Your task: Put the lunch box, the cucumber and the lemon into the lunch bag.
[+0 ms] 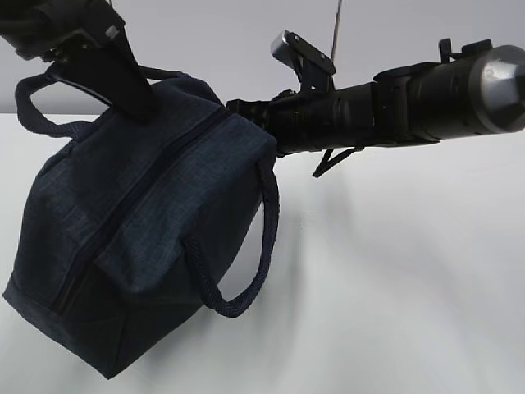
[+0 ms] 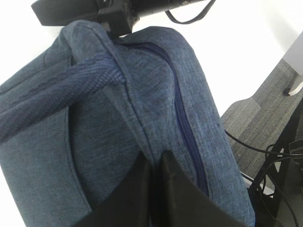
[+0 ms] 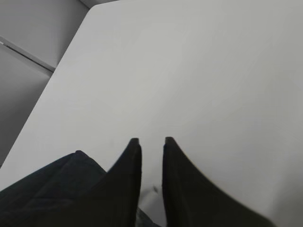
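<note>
Lunch bag hung tilted off the table, zipper line running lengthwise along its top from the left gripper away toward the right gripper. Left gripper was clenched on the bag's top fabric just beside the zipper, so that arm was the nearer and carried the load. Right gripper sat at the bag's far upper corner, jaws parted by a narrow gap with mostly table visible between them; nothing seemed held, bag cloth lying below and to the left of its fingers. The exterior view showed 2 loop handles dangling free (the left wrist view showed one of them close up). Zipper looked closed. Lunch box, cucumber and lemon appeared in none of the 3 views.
</note>
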You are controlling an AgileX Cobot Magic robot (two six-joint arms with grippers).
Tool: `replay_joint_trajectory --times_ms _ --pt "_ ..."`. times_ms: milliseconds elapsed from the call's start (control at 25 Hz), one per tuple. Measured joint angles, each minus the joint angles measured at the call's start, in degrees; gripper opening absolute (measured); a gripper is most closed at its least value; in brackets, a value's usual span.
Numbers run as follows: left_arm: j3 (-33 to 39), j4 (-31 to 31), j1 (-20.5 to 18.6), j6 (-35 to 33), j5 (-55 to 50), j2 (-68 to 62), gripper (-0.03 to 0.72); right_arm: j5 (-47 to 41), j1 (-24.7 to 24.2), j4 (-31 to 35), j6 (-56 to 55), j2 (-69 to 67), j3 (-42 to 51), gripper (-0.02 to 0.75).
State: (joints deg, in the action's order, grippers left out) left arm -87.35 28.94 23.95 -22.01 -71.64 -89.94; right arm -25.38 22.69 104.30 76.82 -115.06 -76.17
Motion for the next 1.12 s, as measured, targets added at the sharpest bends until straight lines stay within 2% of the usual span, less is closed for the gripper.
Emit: replay_joint_trajectory --times_ms 160,280,440,720,1120 --pt "0.00 -0.57 0.03 0.78 0.00 0.13 -0.006 -1.04 -2.25 -0.23 0.13 1.05 -0.24 0.323" --pt "0.00 -1.26 0.03 1.01 -0.12 0.13 -0.006 -3.36 -5.20 -0.45 0.13 3.24 -0.24 0.376" --pt "0.00 -1.26 0.12 1.41 -0.21 0.13 -0.006 -6.15 -8.50 -1.12 0.13 6.93 -0.24 0.391" --pt "-0.04 1.30 0.12 2.32 2.61 -4.14 -0.006 -6.39 -10.15 -5.61 0.13 13.95 -0.24 0.391" --pt "-0.04 14.77 0.12 2.32 19.19 -12.12 -0.006 -3.12 -10.35 -11.46 0.13 21.12 -0.24 0.391"
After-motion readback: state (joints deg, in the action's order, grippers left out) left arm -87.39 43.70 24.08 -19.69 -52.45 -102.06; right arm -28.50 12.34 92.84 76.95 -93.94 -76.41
